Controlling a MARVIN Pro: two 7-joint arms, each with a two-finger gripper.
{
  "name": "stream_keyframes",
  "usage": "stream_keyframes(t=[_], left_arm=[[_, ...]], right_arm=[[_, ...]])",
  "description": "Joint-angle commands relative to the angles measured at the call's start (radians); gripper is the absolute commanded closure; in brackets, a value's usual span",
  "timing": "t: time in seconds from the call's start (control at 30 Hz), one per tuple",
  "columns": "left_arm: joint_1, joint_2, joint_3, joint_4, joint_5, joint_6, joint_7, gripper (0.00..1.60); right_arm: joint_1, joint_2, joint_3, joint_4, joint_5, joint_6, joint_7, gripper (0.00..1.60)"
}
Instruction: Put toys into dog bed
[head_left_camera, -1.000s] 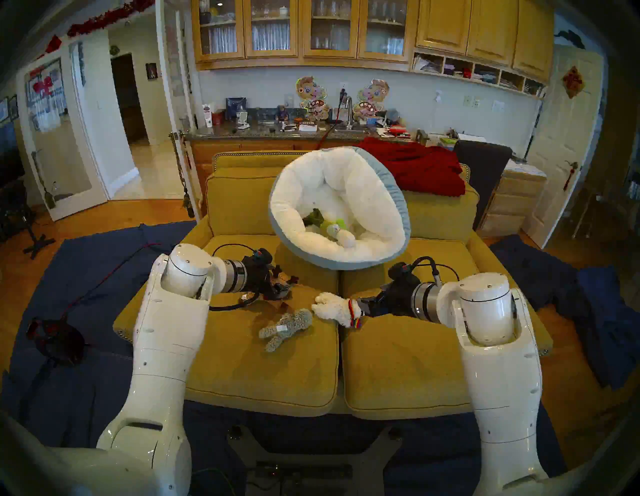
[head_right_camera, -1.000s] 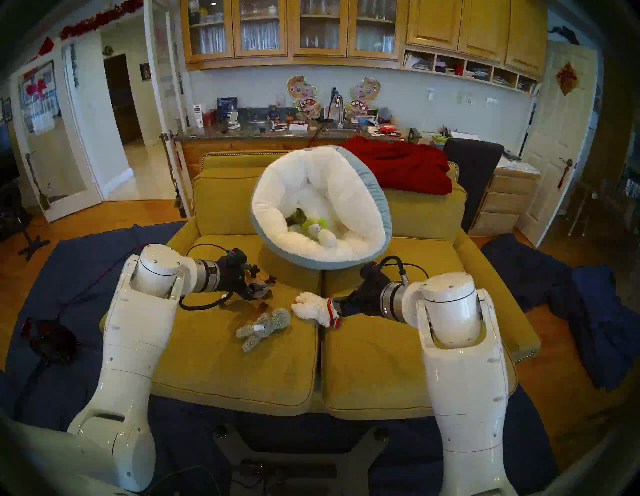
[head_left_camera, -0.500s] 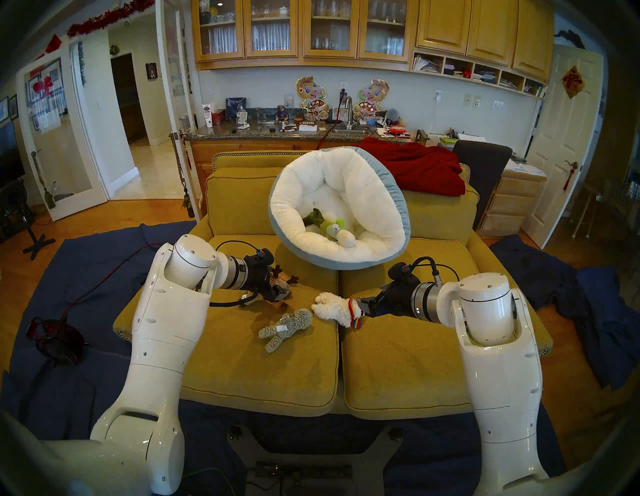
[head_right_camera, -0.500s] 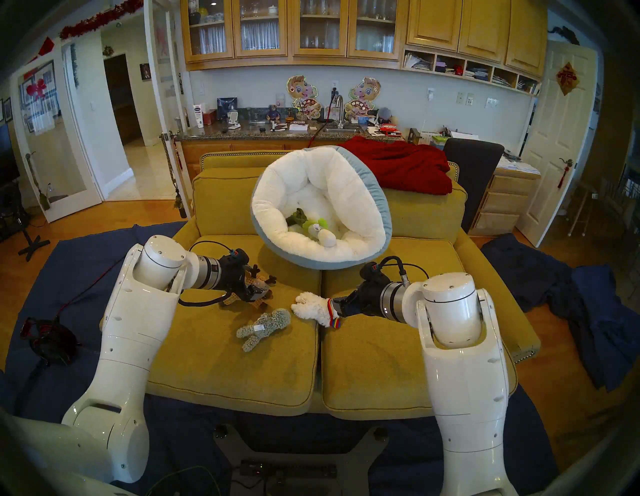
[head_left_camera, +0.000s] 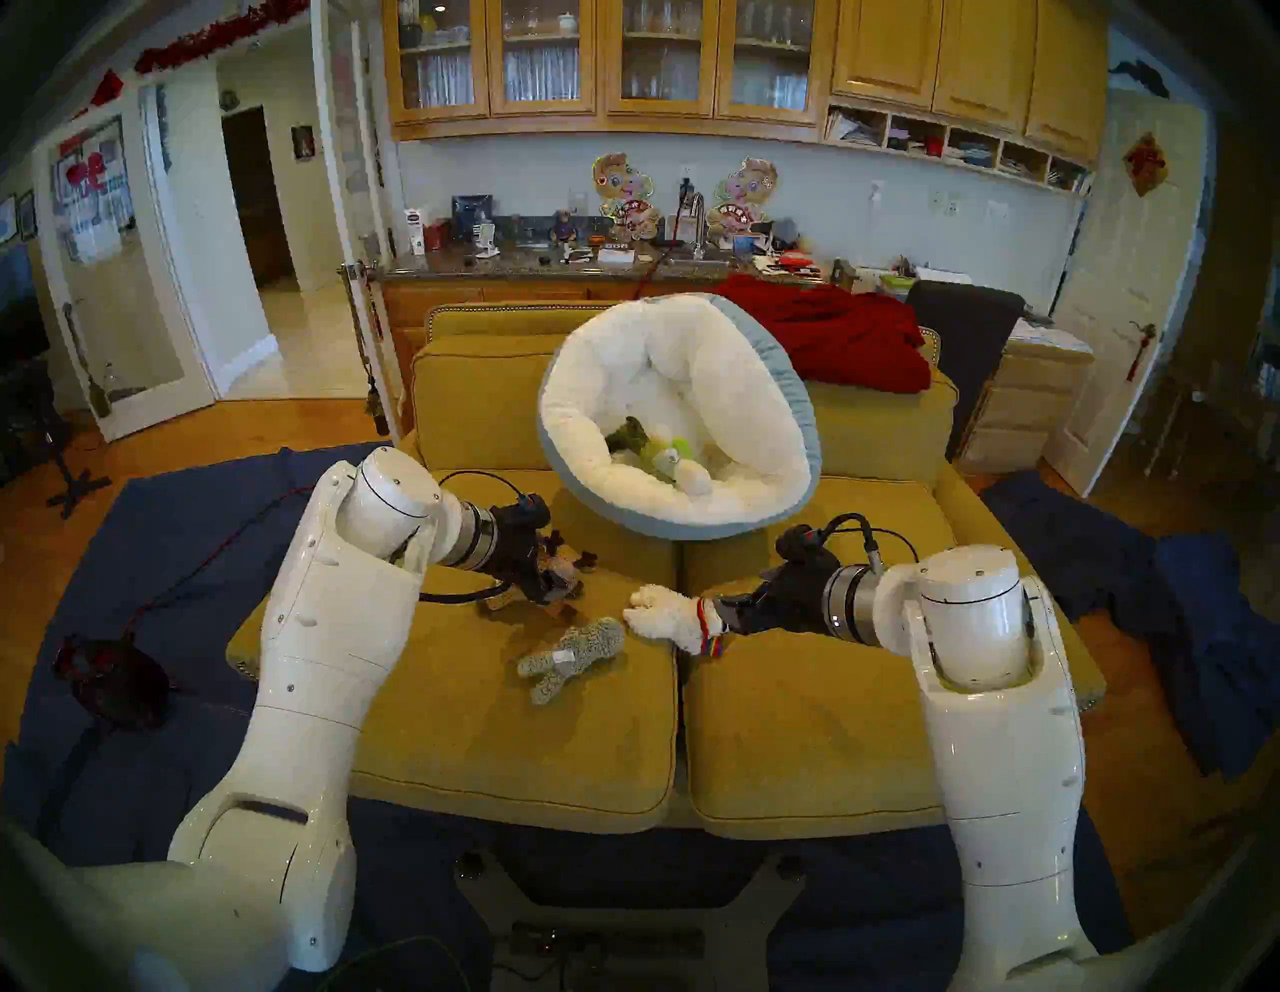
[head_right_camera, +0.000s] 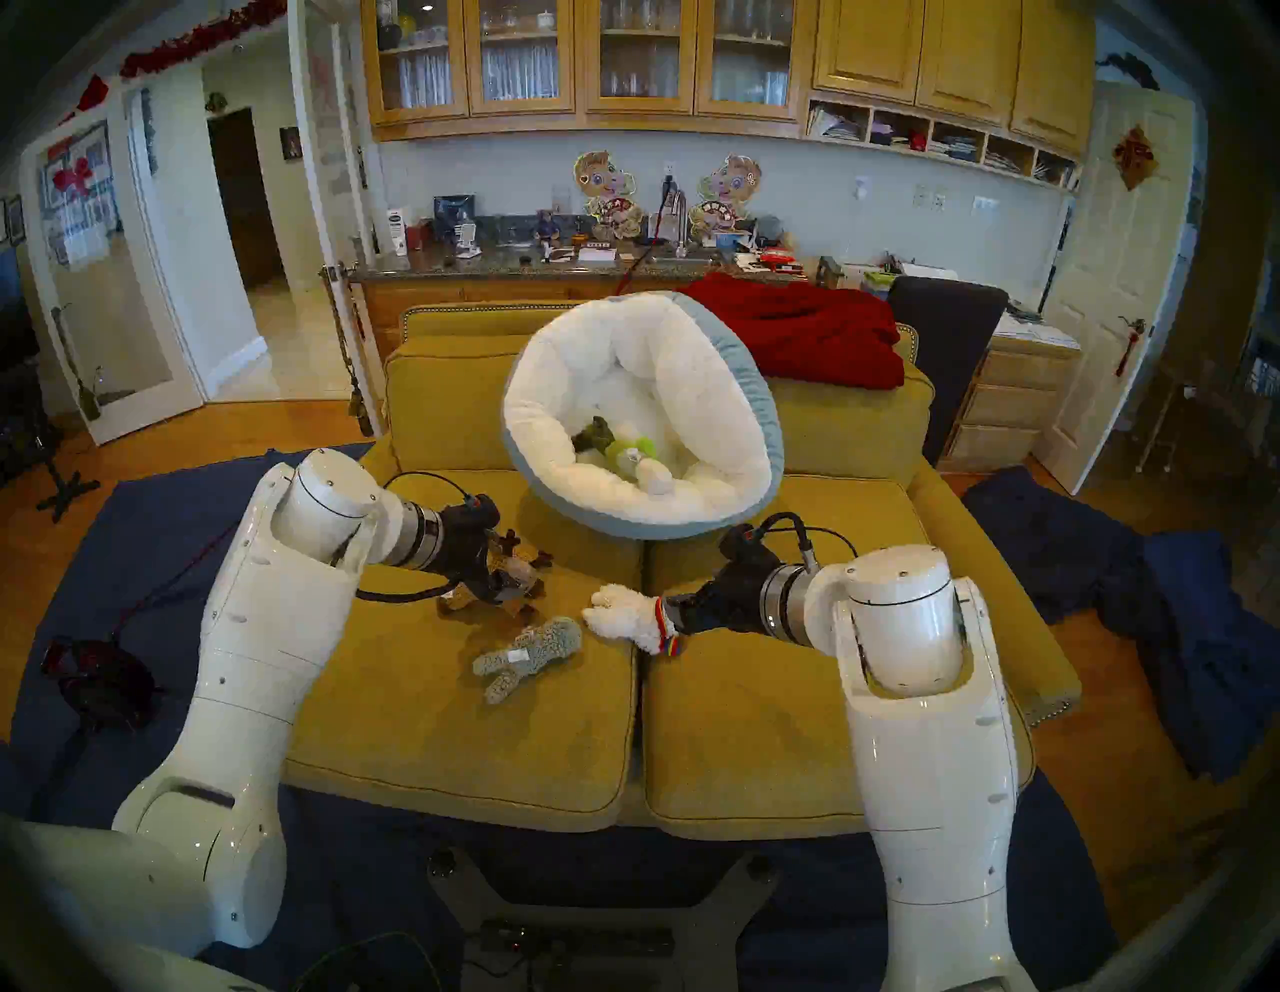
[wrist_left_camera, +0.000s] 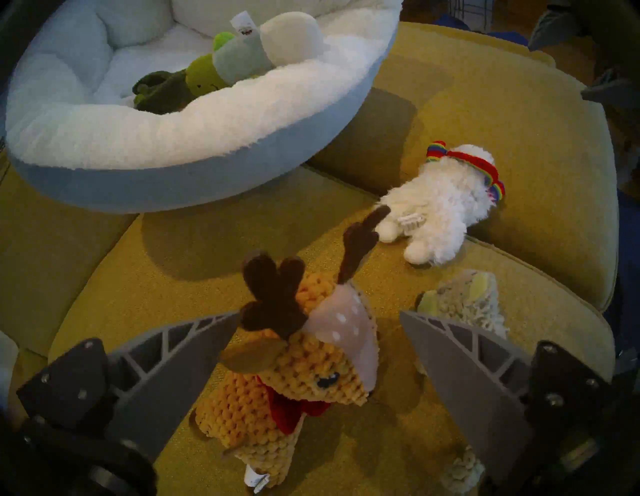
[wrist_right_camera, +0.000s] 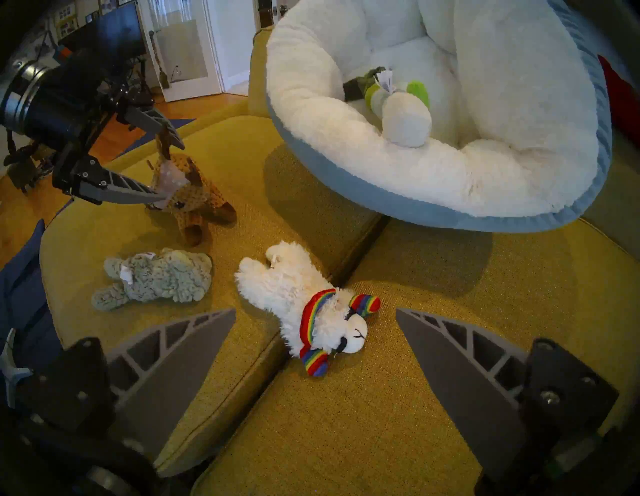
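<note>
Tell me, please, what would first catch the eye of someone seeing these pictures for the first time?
The big round dog bed, fluffy white inside and light blue outside, stands tilted against the back of the mustard-yellow sofa, with a green-and-white leek toy lying in it. On the seat in front, the left hand stands open around a brown crocheted reindeer with a red scarf, while a white llama with a rainbow collar lies before the open right hand.
</note>
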Motion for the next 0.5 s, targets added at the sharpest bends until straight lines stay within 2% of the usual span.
stream_keyframes(t=[0.0, 0.17, 0.47], left_arm=[[-0.048, -0.003, -0.011, -0.028, -0.003, 0.022, -0.008, 0.0], [-0.069, 0.011, 0.008, -0.013, 0.013, 0.019, -0.035, 0.0], [-0.056, 0.009, 0.015, -0.044, 0.039, 0.065, -0.018, 0.0]], right_arm=[[0.019, -0.003, -0.003, -0.027, 0.002, -0.002, 0.001, 0.0], [0.019, -0.002, -0.003, -0.027, 0.003, -0.002, 0.0, 0.0], [0.019, -0.002, -0.003, -0.027, 0.003, -0.002, 0.0, 0.0]])
